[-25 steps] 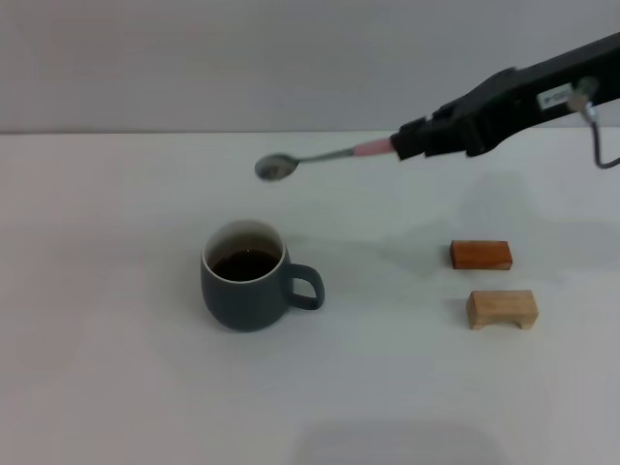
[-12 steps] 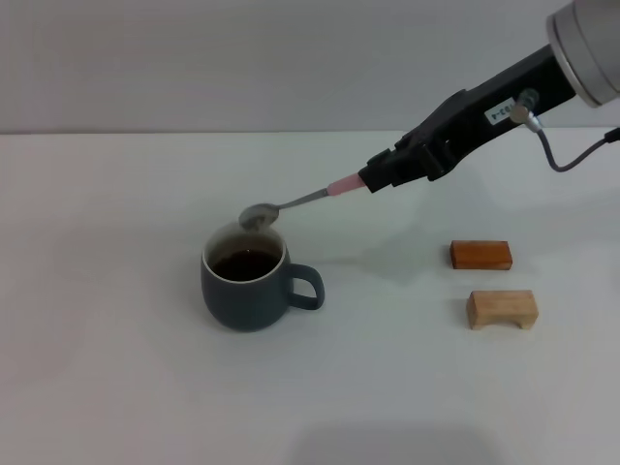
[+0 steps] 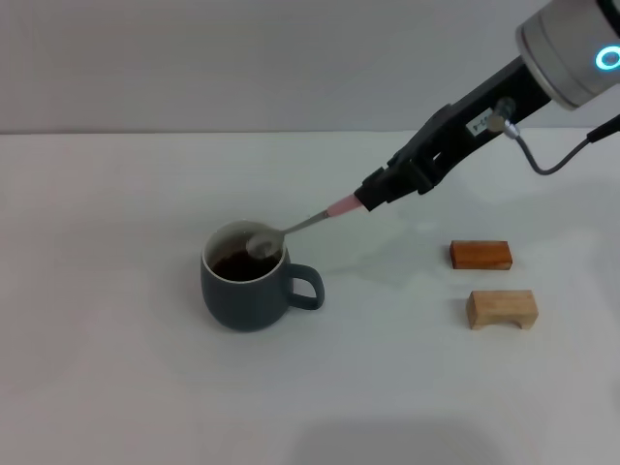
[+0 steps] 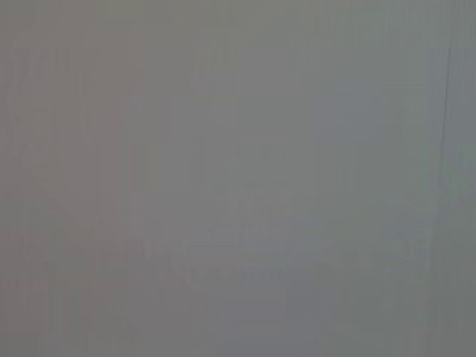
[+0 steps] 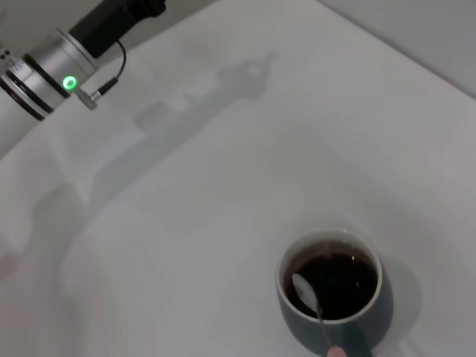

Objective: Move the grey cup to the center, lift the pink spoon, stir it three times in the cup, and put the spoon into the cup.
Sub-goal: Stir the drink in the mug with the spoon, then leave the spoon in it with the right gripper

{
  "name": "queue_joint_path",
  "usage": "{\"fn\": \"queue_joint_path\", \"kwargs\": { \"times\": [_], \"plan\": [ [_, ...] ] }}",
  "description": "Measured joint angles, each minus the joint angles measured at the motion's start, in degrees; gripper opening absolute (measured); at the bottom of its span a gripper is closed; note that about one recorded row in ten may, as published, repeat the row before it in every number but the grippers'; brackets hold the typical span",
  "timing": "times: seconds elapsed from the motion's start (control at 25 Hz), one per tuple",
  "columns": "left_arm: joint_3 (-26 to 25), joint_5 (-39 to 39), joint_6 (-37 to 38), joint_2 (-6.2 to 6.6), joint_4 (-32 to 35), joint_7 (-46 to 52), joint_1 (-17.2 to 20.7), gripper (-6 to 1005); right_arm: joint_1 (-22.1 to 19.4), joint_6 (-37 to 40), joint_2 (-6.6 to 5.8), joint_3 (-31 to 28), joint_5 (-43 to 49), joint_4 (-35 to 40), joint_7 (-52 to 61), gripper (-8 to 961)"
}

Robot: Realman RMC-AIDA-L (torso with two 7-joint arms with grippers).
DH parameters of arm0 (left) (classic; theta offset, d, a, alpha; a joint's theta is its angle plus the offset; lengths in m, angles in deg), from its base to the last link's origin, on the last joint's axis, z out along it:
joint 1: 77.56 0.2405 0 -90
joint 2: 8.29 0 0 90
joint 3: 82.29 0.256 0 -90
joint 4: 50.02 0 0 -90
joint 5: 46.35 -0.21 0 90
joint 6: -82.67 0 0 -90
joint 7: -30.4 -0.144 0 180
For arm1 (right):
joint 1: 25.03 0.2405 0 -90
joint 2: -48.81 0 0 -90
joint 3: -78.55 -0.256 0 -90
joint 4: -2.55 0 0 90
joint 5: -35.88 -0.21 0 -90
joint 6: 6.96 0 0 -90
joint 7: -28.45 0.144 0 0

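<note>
My right pincer [image 3: 366, 201] is closed tight on the pale pink end of the pink spoon [image 3: 300, 225], reaching in from the tabletop's far right corner and slanting down toward the middle. The spoon tilts down from my grip, and its silver bowl sits inside the rim of the grey cup [image 3: 249, 279], at or just above the dark liquid; I cannot tell whether it is dipped in. The cup stands upright near the middle of the white tabletop [image 3: 116, 368], a little toward the left edge, its loop handle pointing toward the right edge. Nearer the right edge, well apart from the cup, lie an orange-brown block [image 3: 480, 255] and, just beside it toward the near edge, a pale wooden block [image 3: 501, 309]. My left pincer shows well away from the cup.
</note>
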Motion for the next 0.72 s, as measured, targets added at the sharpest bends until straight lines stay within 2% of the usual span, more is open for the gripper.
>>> {"fn": "queue_joint_path", "kwargs": {
  "times": [0.32, 0.72],
  "plan": [
    [0.03, 0.17, 3.12, 0.11, -3.82, -0.42, 0.34, 17, 3.44, 2.44, 0.74, 1.98, 3.19, 6.90, -3.75, 123],
    [0.03, -0.18, 5.81, 0.10, -6.20, 0.03, 1.46, 18, 5.68, 5.22, 1.15, 3.48, 4.65, 10.30, -6.86, 123]
  ]
}}
